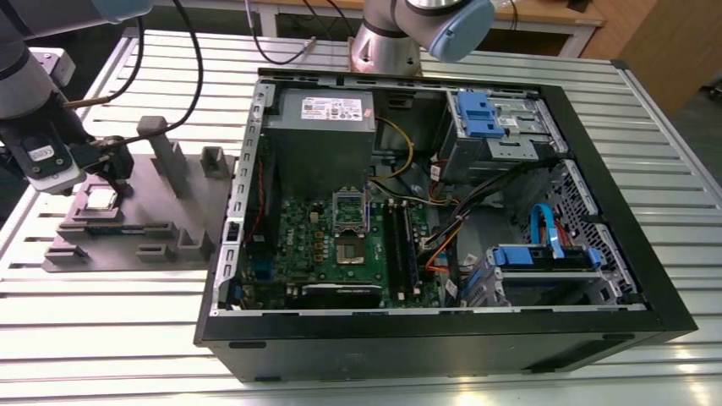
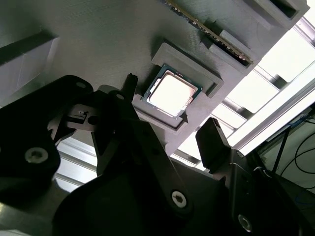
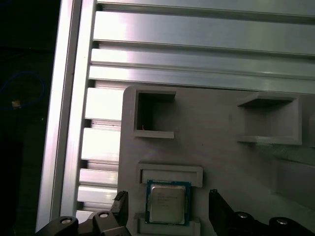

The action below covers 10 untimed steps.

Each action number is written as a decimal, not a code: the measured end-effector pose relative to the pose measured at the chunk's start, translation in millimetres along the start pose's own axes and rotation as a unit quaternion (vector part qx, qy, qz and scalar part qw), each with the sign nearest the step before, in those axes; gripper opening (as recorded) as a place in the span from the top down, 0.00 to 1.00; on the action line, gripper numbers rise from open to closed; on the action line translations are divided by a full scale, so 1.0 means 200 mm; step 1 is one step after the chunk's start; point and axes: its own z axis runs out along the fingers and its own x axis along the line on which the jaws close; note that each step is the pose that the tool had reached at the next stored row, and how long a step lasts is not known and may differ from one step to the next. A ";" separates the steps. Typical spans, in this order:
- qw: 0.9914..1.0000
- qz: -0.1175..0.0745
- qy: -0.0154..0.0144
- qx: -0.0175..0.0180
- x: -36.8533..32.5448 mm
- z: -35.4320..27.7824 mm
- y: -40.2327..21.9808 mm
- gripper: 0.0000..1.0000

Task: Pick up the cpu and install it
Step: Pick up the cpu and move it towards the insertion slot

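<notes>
Cpu [image 3: 168, 202] lies in its pocket on the grey tray [image 3: 221, 147], not yet lifted or installed, with the claw [image 3: 167, 195] spread wide on either side of it.

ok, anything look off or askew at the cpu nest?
Nothing stands out. The cpu lies flat and square in its pocket on the grey tray. The hand is open, with a finger on each side of the cpu, not touching it.
</notes>
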 end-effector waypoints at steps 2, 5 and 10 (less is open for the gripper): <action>1.000 0.000 0.000 0.000 0.000 0.000 0.000 0.25; 1.000 0.000 0.000 0.000 0.000 0.000 0.000 0.25; 1.000 0.000 0.000 0.000 0.000 0.003 0.000 0.25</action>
